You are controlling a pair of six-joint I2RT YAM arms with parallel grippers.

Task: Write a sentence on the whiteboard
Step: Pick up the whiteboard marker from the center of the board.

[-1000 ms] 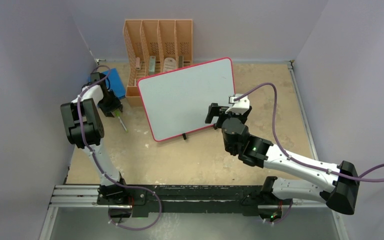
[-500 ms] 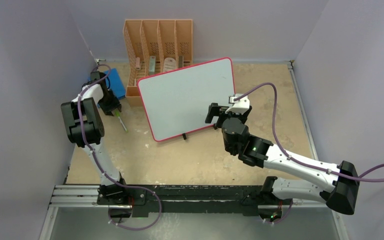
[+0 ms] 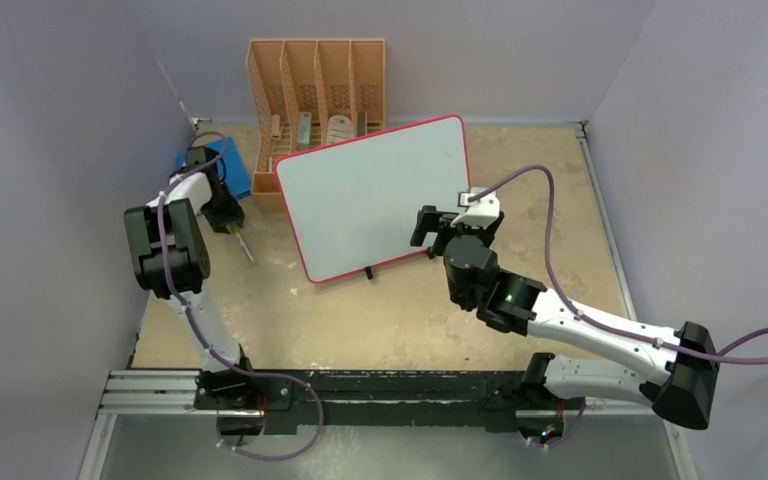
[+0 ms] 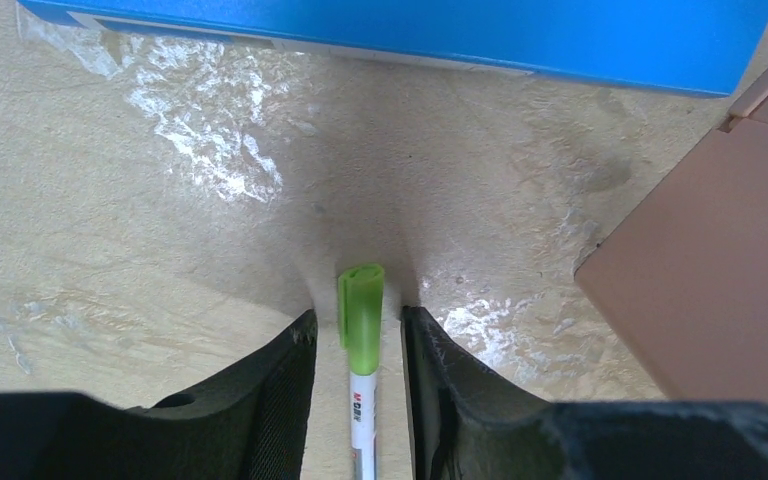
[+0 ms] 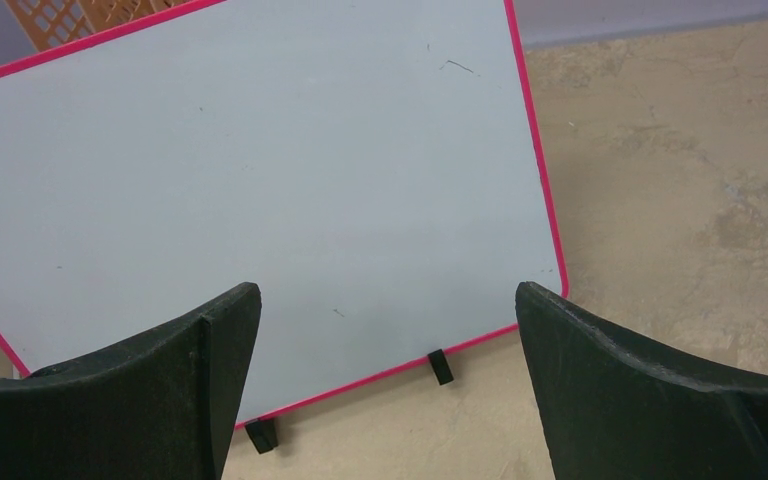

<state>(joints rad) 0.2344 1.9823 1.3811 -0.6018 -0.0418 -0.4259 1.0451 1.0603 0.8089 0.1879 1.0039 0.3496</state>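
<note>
The whiteboard (image 3: 375,195) stands tilted on two small black feet at mid table, white with a red-pink rim. In the right wrist view the whiteboard (image 5: 260,170) shows only a few faint specks; no sentence is visible on it. A marker (image 3: 241,241) with a green cap lies flat on the table, left of the board. My left gripper (image 3: 228,222) is down over it. In the left wrist view the marker (image 4: 361,305) lies between the fingers of the left gripper (image 4: 357,318), with a narrow gap on each side. My right gripper (image 3: 438,226) hovers wide open at the board's lower right edge, and the right gripper (image 5: 388,292) holds nothing.
An orange slotted file organizer (image 3: 317,90) stands behind the board; its side (image 4: 720,250) is close to the right of my left fingers. A blue flat book (image 3: 230,165) lies at the far left, and the same blue book (image 4: 410,30) lies just beyond the marker. Walls enclose the table.
My left gripper's jaws have narrowed around the marker, which has not moved. The right arm and the whiteboard are unchanged.
</note>
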